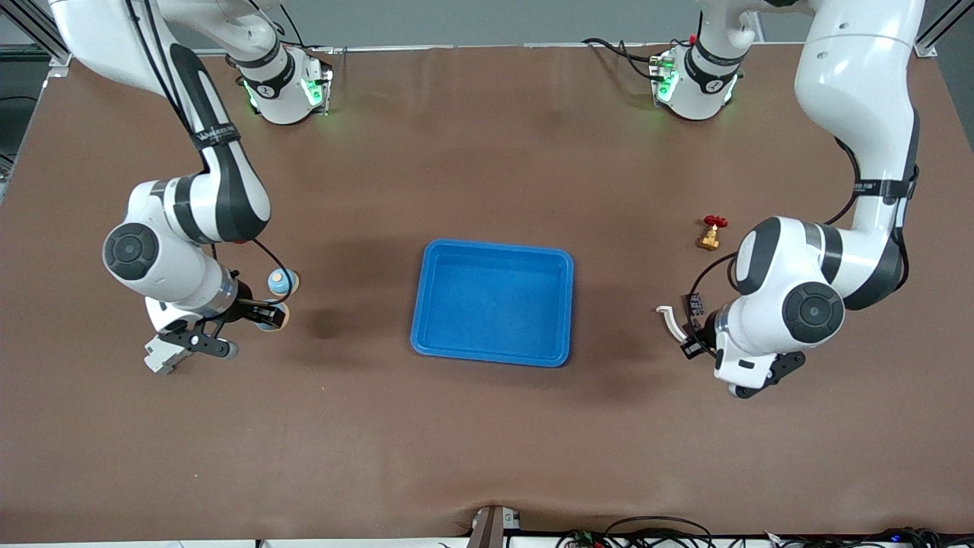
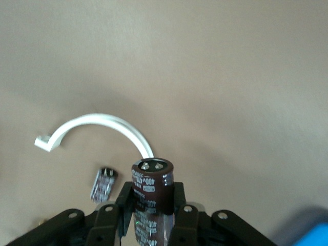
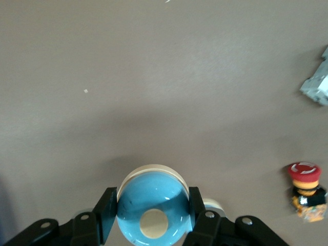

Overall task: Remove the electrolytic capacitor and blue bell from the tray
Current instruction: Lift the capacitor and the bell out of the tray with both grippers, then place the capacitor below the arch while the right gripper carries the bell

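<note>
My right gripper [image 1: 262,313] is shut on a blue bell [image 3: 152,206] with a cream base, well above the table toward the right arm's end. The bell also shows in the front view [image 1: 274,317]. My left gripper [image 1: 694,344] is shut on a dark brown capacitor [image 2: 152,187] with white print, well above the table toward the left arm's end. In the left wrist view its fingers [image 2: 180,202] clamp the capacitor's sides. The blue tray [image 1: 426,304] lies empty at the table's middle, between the two grippers.
A second blue bell [image 1: 281,282] stands beside my right gripper. A red push button [image 3: 306,190] and a grey-white part [image 3: 318,84] lie near it. A white curved piece [image 2: 97,125], a small dark component [image 2: 104,183] and a red-handled brass valve [image 1: 711,232] lie near my left gripper.
</note>
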{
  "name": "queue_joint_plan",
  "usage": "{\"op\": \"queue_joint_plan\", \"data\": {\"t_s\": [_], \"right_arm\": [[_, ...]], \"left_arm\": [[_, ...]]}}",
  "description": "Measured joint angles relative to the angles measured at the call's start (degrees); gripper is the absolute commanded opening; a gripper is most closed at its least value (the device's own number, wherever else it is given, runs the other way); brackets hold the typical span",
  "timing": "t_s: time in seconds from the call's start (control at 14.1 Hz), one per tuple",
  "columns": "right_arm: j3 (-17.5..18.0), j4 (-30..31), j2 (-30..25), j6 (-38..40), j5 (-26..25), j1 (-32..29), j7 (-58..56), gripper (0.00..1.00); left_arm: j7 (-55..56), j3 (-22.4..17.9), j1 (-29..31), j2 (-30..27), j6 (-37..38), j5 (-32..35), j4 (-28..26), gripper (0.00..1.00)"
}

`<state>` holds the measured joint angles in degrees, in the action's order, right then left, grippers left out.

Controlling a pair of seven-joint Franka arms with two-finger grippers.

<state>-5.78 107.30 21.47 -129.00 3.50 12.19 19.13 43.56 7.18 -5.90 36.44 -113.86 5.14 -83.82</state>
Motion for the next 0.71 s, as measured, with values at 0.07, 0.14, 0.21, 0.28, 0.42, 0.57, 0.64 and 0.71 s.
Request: {"op": "queue_joint_plan", "data": {"t_s": [0.07, 0.14, 0.21, 0.28, 0.42, 0.57, 0.64, 0.71], "right_arm": [[-0.01, 0.43, 0.03, -1.48, 0.00, -1.34, -1.91, 0.00], [-0.03, 1.18, 0.15, -3.39, 0.00, -2.90, -3.90, 0.00], [-0.04, 2.20, 0.51, -5.59, 0.00, -4.37, -5.61, 0.00], [-0.03, 3.09, 1.26, -7.91, 0.00, -5.46, -6.72, 0.00], [0.00, 3.94, 3.78, -12.46, 0.00, -6.20, -7.28, 0.00], [0.29, 4.11, 6.87, -16.89, 0.00, -6.18, -7.28, 0.00], [0.43, 4.11, 8.31, -18.99, 0.00, -6.17, -7.28, 0.00], [0.53, 4.11, 9.47, -20.69, 0.00, -6.17, -7.28, 0.00]], "left_arm": [[-0.03, -0.88, -0.06, 1.13, -2.12, 0.19, 0.01, 0.05], [-0.10, -1.79, -0.06, 2.39, -4.53, 0.23, 0.02, 0.05], [-0.24, -2.57, -0.03, 3.70, -7.01, 0.24, 0.03, 0.05], [-0.39, -3.19, -0.02, 5.06, -9.29, 0.24, 0.04, 0.05], [-0.45, -3.87, -0.01, 7.32, -12.00, 0.24, 0.10, 0.05], [-0.45, -3.97, -0.02, 8.77, -13.25, 0.24, 0.26, 0.05], [-0.45, -3.97, -0.05, 9.26, -13.75, 0.24, 0.37, 0.05], [-0.45, -3.97, -0.06, 9.66, -14.19, 0.24, 0.45, 0.05]]}}
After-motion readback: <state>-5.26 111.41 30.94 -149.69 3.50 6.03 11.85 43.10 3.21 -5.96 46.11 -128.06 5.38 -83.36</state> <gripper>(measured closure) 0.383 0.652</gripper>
